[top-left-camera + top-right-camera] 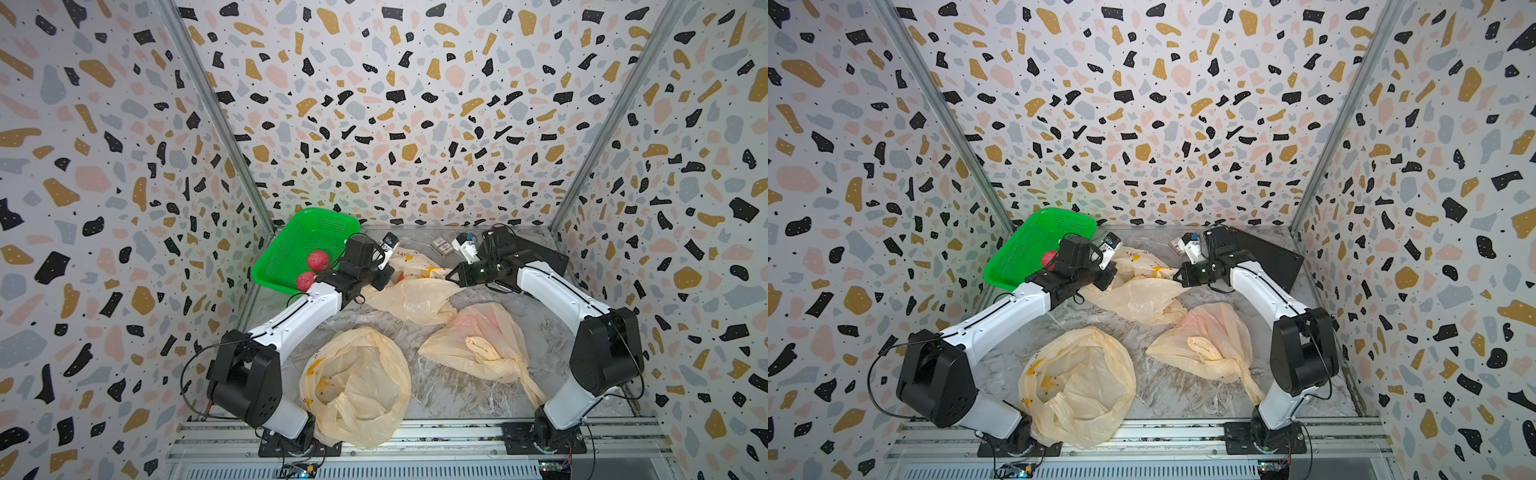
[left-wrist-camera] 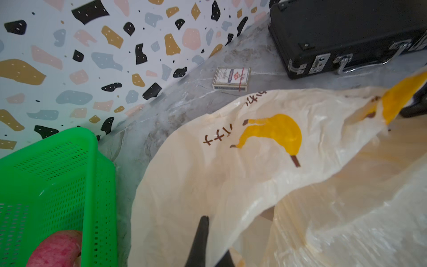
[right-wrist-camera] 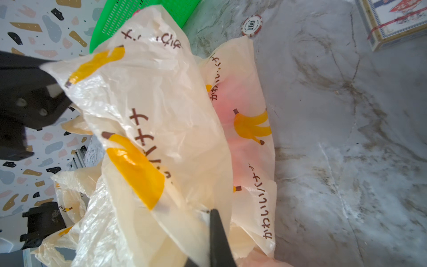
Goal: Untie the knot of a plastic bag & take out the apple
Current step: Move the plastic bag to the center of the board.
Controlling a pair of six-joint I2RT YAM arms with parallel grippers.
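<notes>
**Far bag pinched at both ends, apple inside**

At far centre, the far bag stretched between the 2 arms. Clenched on its left edge, just beside the basket: the left gripper. Clamped on its twisted right end: the right gripper. Through the film in the right wrist view, a pink glow: the apple, inside the bag, in the part lying on the tabletop.

Edges:
- In the far-left corner, against the left wall, the basket with 2 red fruits.
- By the far wall, a card box.
- In the far-right corner, a black case.
- Just off the bag's far edge, 1 poker chip.
- Near left, an open bag spilling over the tabletop's near edge onto the rail and touching the left arm's base.
- Near right, a knotted bag, pink showing through it, its tail reaching the right arm's base.

Open room:
- A bare strip of marble between the open bag and the knotted bag.
- Only a narrow gap between the far bag and the knotted bag.
- Little space on the far side of the grippers.
</notes>
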